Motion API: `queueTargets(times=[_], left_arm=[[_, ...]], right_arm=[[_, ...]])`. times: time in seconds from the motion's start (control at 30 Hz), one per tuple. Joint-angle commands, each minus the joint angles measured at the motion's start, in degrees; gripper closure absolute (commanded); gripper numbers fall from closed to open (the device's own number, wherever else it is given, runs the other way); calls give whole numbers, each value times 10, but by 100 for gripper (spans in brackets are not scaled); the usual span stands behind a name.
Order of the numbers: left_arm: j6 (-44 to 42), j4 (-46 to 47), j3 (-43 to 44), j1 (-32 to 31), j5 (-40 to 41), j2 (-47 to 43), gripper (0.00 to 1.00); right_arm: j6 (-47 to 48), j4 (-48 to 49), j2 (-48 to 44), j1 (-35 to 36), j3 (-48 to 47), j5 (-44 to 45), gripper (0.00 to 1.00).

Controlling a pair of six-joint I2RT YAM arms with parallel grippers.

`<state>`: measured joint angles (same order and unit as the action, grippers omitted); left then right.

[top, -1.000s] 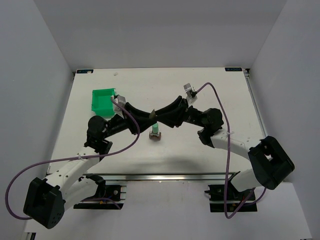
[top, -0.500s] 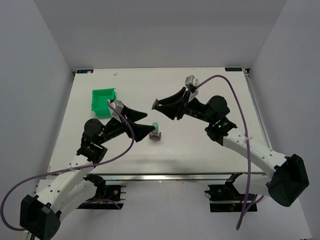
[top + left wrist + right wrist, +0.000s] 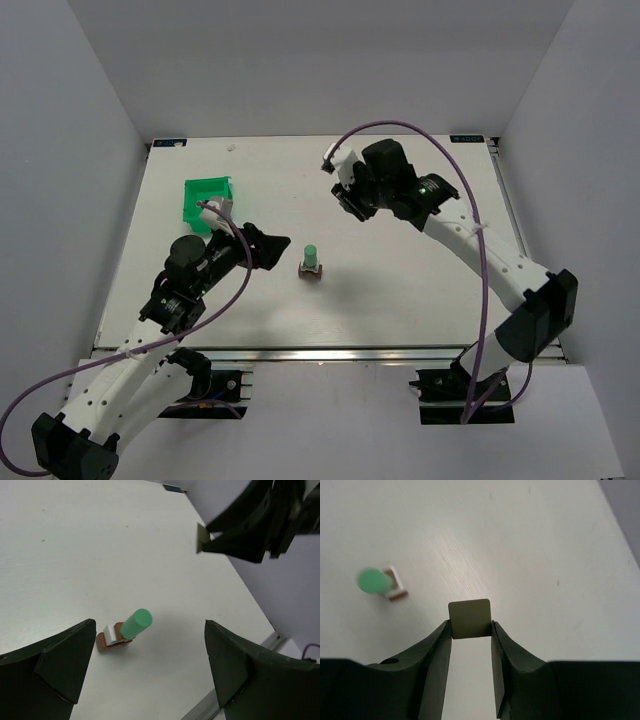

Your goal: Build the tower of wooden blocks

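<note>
The wood block tower (image 3: 311, 262) stands upright near the middle of the table (image 3: 400, 285). It has a brown block (image 3: 106, 642) at the base, a white block (image 3: 111, 631) on it, and a green cylinder (image 3: 135, 624) on top. In the left wrist view the cylinder looks tilted toward the camera, but I cannot tell if it really leans.

The left gripper (image 3: 278, 247) is near the tower, on its left side. Its jaws are wide apart and hold nothing. In the left wrist view the tower shows between the two fingers (image 3: 65, 662), and neither of them touches it.

The right gripper (image 3: 470, 627) is well apart from the tower, farther back on the table and to the right, and it is above the surface. Its jaws are clamped on a small olive block (image 3: 469, 618), which sits flat between the fingertips. In the right wrist view the tower is at the left, a little blurred.

A green bin (image 3: 207, 200) is on the far left part of the table, beyond the left arm.
</note>
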<state>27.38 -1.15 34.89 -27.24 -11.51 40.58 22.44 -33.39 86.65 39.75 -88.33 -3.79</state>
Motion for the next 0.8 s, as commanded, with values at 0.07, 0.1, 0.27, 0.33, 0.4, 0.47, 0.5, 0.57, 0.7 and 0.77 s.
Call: queueTargets(times=[0.07,0.1,0.27,0.33,0.4,0.47,0.5,0.57,0.7,0.77], left_arm=[[31,-78,27,2,131,-9,2],[32,-89,29,2,140,-9,2],[29,-99,30,2,177,-14,2],[29,-98,28,2,177,-16,2],[28,-98,28,2,177,-16,2],[26,-98,29,2,174,-15,2],[26,-97,27,3,172,-15,2],[23,-94,27,2,167,-13,2],[22,-93,28,2,163,-12,2],[22,-94,28,2,163,-11,2]], right_arm=[[74,-146,48,-11,-2,149,100],[74,-149,68,-12,5,141,100],[36,-142,125,-21,25,123,100],[20,-122,139,-26,45,101,100],[7,-94,148,-28,59,75,100],[1,-71,154,-30,81,64,100],[-3,-63,161,-30,87,60,100],[-15,-47,174,-34,100,53,100],[-38,-8,183,-36,124,53,100],[-44,8,183,-39,141,52,100]])
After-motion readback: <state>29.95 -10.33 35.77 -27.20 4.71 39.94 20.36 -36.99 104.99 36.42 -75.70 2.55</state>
